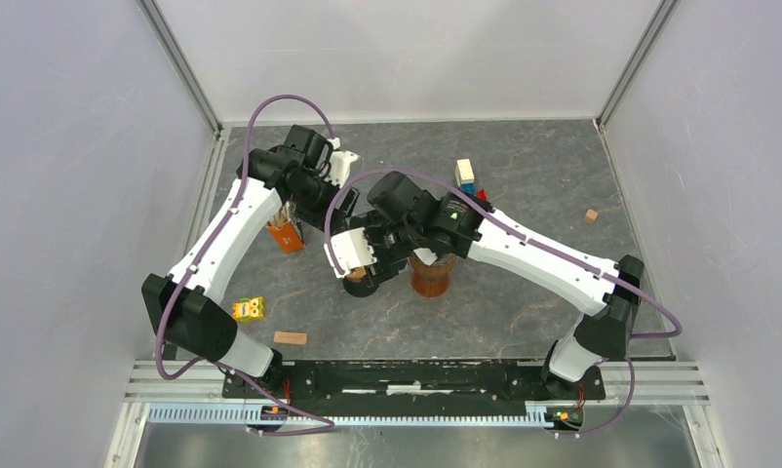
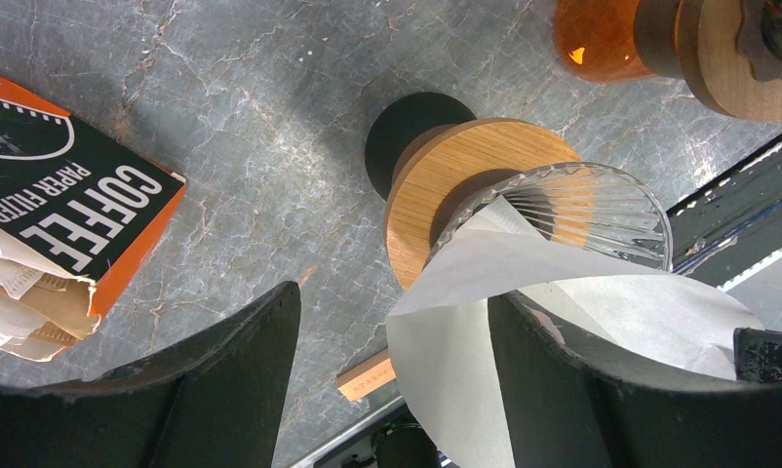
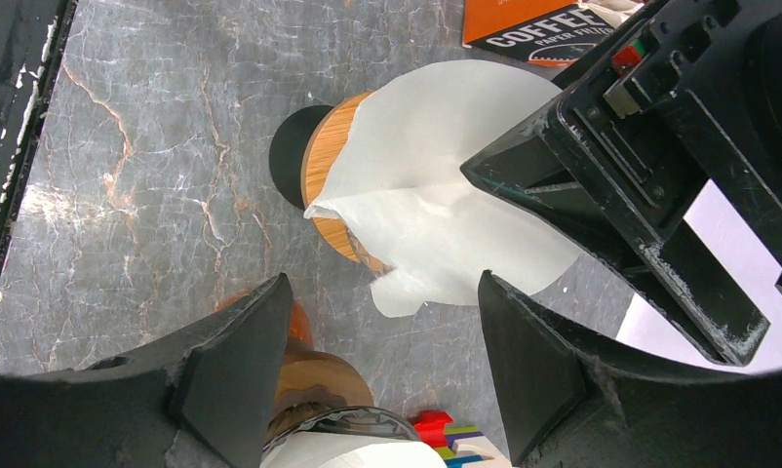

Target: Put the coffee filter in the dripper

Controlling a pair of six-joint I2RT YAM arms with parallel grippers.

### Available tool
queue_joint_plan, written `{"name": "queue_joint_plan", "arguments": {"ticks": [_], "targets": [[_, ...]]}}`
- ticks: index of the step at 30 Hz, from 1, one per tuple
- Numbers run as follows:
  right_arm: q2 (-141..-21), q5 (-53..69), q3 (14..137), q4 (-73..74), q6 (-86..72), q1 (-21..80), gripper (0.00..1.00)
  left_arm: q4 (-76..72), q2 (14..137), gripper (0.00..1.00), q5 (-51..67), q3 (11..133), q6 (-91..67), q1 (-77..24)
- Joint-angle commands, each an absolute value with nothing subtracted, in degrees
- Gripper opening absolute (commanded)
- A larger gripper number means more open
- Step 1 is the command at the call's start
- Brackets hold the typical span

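Left gripper (image 2: 392,302) stood wide open, with the loose edge of the coffee filter (image 2: 524,283) in the gap between its black fingers, not pinched. Right gripper (image 3: 382,283) was also wide and held nothing. The filter was thin, creased white paper, part-way in the dripper (image 2: 582,205), one flap hanging over the rim. The dripper was a ribbed clear-glass cone in a round bamboo collar (image 2: 446,185), with a black disc (image 2: 407,132) beneath. The orange-black cardboard filter box (image 2: 75,224) lay nearby on the grey marbled table (image 2: 270,97).
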State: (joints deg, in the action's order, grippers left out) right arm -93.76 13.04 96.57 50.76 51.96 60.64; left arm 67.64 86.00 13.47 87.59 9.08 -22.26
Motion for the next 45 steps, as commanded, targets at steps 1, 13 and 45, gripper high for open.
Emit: {"name": "queue_joint_plan", "arguments": {"ticks": [1, 13, 45], "targets": [[-95.2, 14.9, 98.1, 50.6, 53.8, 60.6, 0.76, 68.1, 85.1, 0.77, 13.2, 89.4, 12.0, -22.3], [-100.0, 12.8, 99.0, 52.2, 56.5, 62.7, 0.63, 68.1, 85.5, 0.77, 13.2, 88.5, 12.2, -22.3], [-105.3, 10.9, 97.6, 51.5, 58.1, 63.1, 0.24, 65.2, 86.3, 0.77, 12.4, 81.6, 13.4, -22.3]]}}
